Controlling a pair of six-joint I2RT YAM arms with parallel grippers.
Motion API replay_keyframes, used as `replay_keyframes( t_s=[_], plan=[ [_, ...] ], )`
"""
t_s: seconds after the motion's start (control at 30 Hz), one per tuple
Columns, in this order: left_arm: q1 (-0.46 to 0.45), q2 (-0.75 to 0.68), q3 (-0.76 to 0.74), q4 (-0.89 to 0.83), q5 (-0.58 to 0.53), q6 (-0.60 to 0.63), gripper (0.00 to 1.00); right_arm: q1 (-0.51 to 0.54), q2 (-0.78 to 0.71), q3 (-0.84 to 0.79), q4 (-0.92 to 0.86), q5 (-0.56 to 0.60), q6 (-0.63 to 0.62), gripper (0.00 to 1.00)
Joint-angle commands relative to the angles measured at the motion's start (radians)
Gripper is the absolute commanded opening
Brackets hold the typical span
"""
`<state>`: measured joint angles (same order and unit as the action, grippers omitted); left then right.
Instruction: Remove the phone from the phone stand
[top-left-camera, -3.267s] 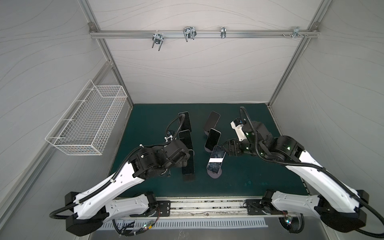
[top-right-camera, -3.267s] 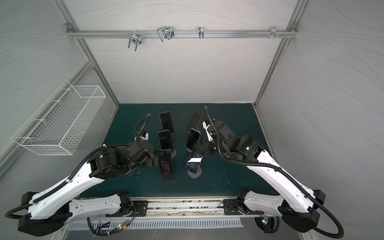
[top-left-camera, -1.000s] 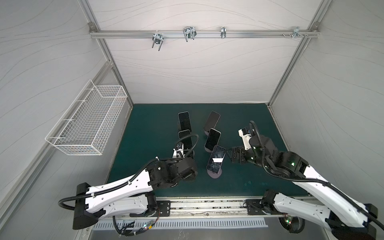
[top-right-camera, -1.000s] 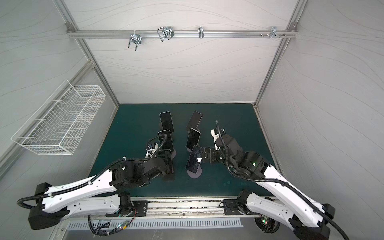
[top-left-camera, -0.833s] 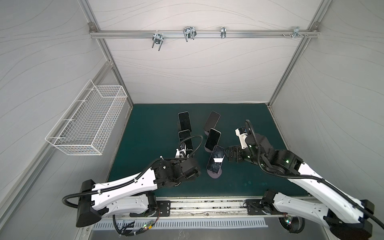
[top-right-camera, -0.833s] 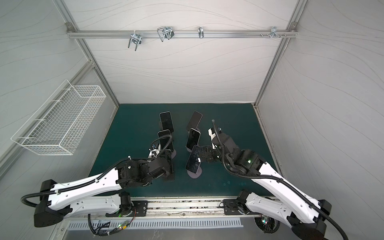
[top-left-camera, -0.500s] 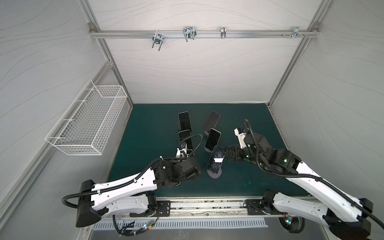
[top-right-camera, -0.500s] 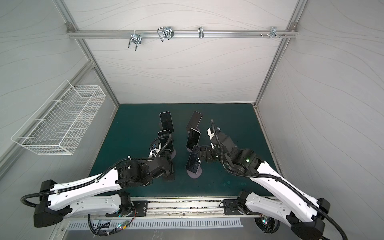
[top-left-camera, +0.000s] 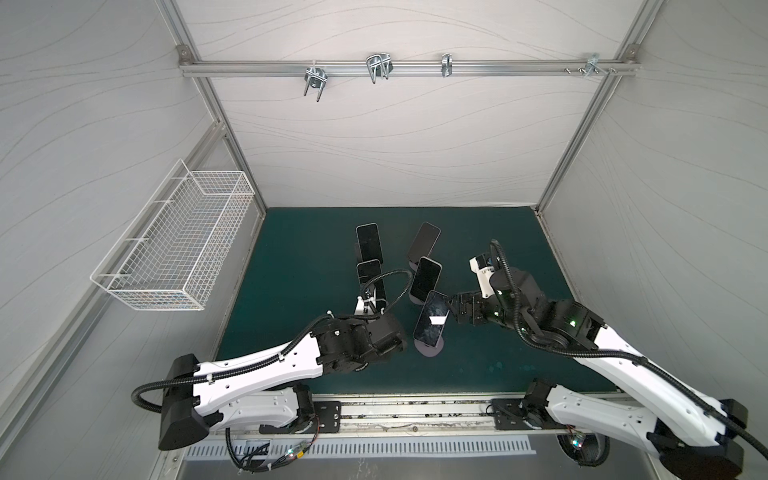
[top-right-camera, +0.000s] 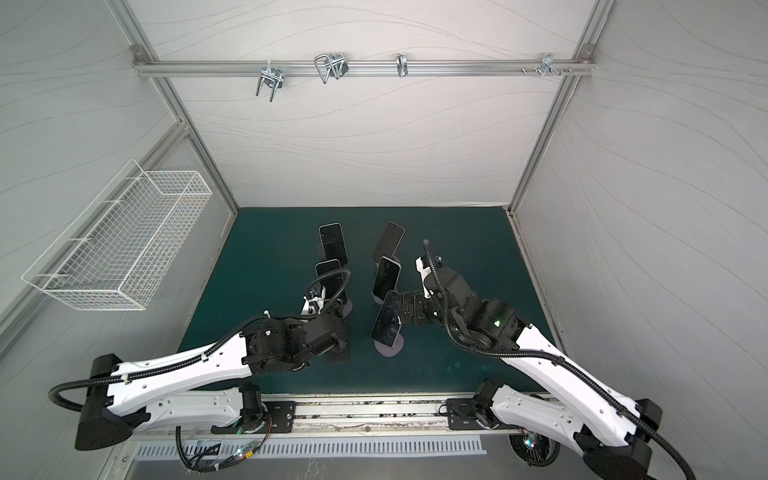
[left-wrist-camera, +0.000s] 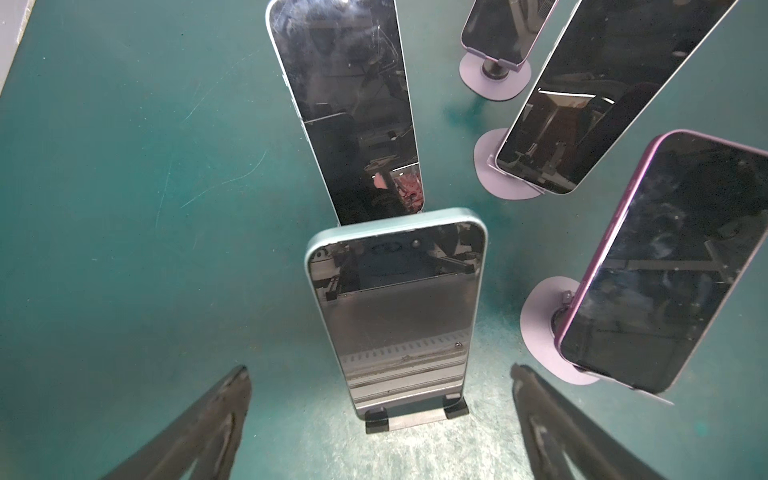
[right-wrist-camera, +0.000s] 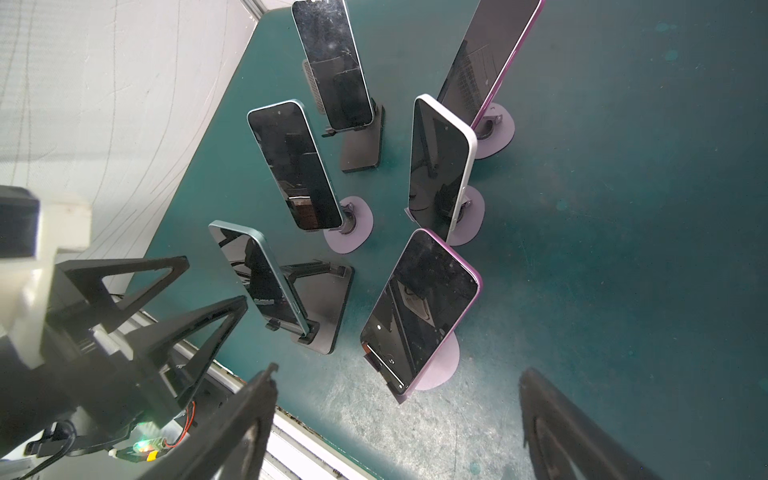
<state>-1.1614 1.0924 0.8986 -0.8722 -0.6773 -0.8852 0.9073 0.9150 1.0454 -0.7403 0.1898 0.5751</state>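
In both top views the L arm mostly covers the teal-edged dark-screen phone (left-wrist-camera: 395, 316) on its black flat-base stand (left-wrist-camera: 415, 417); it's clear only via wrist cams. L gripper (left-wrist-camera: 380, 369) is spread wide, facing the screen, gripping nothing. R gripper (right-wrist-camera: 398, 370) is likewise released, just beside the purple-edged phone (right-wrist-camera: 419, 307) in its lilac round-base stand (right-wrist-camera: 444, 365). White wire basket (top-left-camera: 183, 249) hangs on the side wall.

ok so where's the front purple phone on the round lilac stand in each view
top view: purple phone centre, at the right claw tips
top view: purple phone same spot
left wrist: purple phone beside the teal phone
right wrist: purple phone ahead of the open right claw
shared landmark: round lilac base under it
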Motion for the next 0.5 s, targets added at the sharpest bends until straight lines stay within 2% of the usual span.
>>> replay_keyframes(
  t_s=[0.0,0.47],
  plan=[
    [-0.004,0.014,0.056,-0.006,-0.013,-0.019,0.99,-0.007,-0.008,0.001,0.003,-0.024,-0.005,0.91],
    [-0.002,0.043,0.051,0.013,-0.027,-0.023,0.99,-0.007,-0.004,0.003,0.001,-0.062,0.011,0.9]
  ],
)
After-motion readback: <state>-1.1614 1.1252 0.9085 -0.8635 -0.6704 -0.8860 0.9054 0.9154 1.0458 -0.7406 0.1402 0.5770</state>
